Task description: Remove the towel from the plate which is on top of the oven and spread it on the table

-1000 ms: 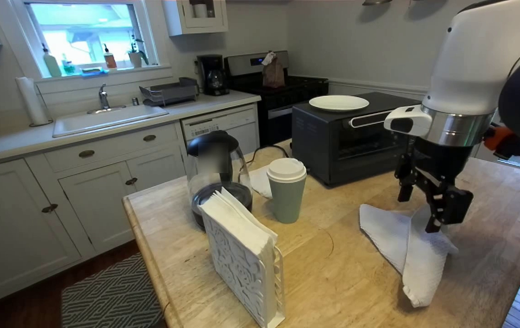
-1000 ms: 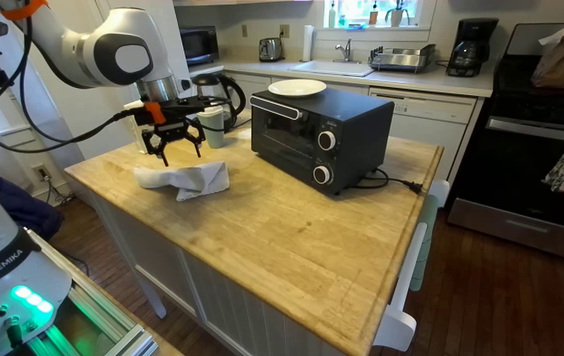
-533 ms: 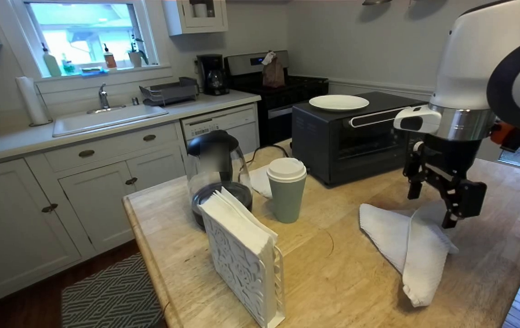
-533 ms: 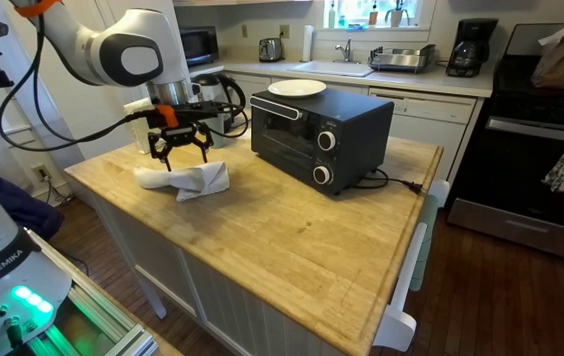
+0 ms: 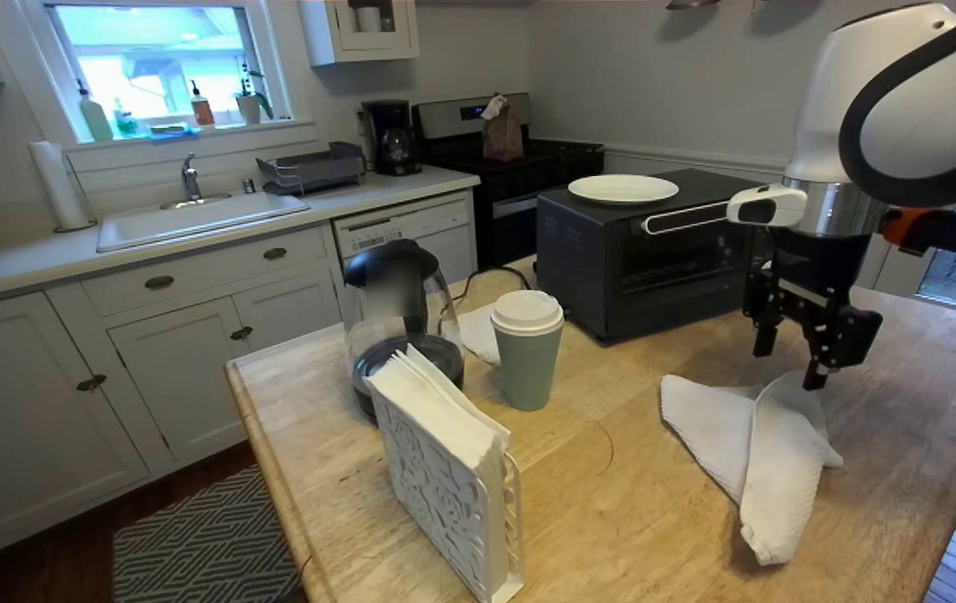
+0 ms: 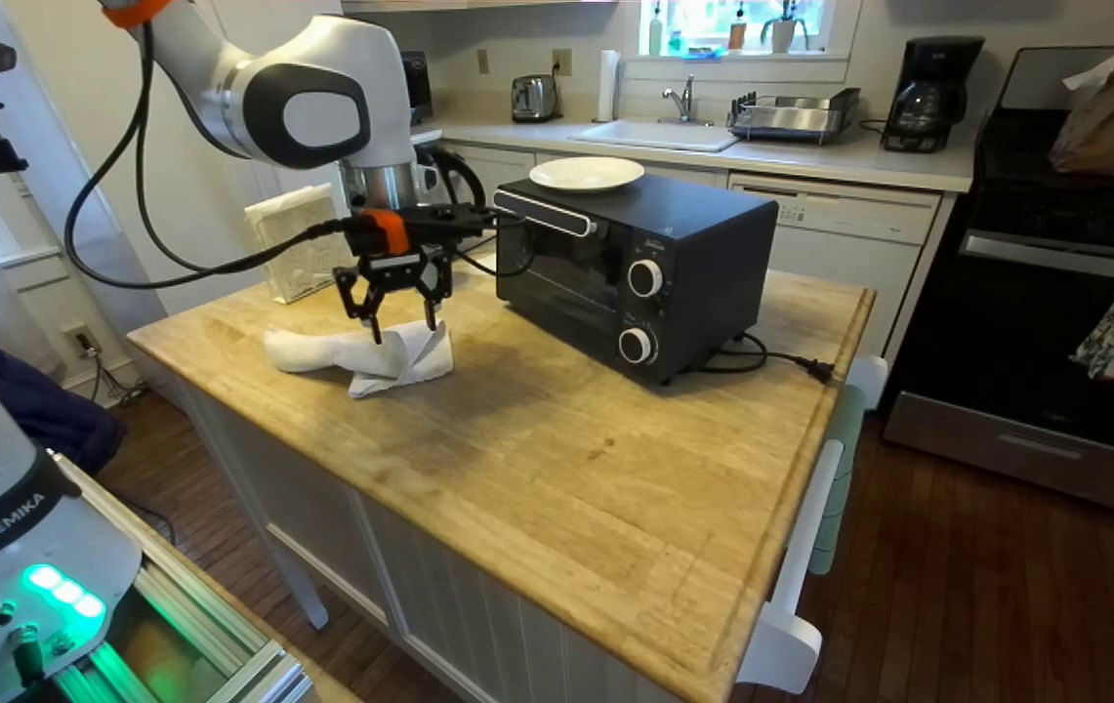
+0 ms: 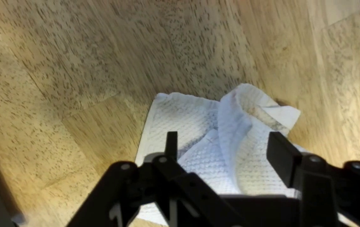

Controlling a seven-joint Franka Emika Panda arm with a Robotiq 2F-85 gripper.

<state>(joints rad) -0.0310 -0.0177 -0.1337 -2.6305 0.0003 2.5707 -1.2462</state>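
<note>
Napkins (image 5: 444, 412) (white) stand in a holder (image 5: 429, 490) on the table (image 5: 612, 511).

plate (image 6: 587, 174) on oven (image 6: 713, 273) | towel (image 5: 777, 469) on table (image 6: 566, 478) | gripper (image 6: 405, 333) above towel

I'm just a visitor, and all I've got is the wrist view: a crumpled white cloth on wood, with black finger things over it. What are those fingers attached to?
Observer: In both exterior views, they belong to a gripper hanging from the end of a white robot arm.
Visitor: Oh! Any dishes about? I see none.
Observer: A white plate lies on top of a black oven, in both exterior views.
Visitor: And what else is out of my sight?
Observer: In an exterior view, a lidded green cup stands on the table beside a glass pot.
</note>
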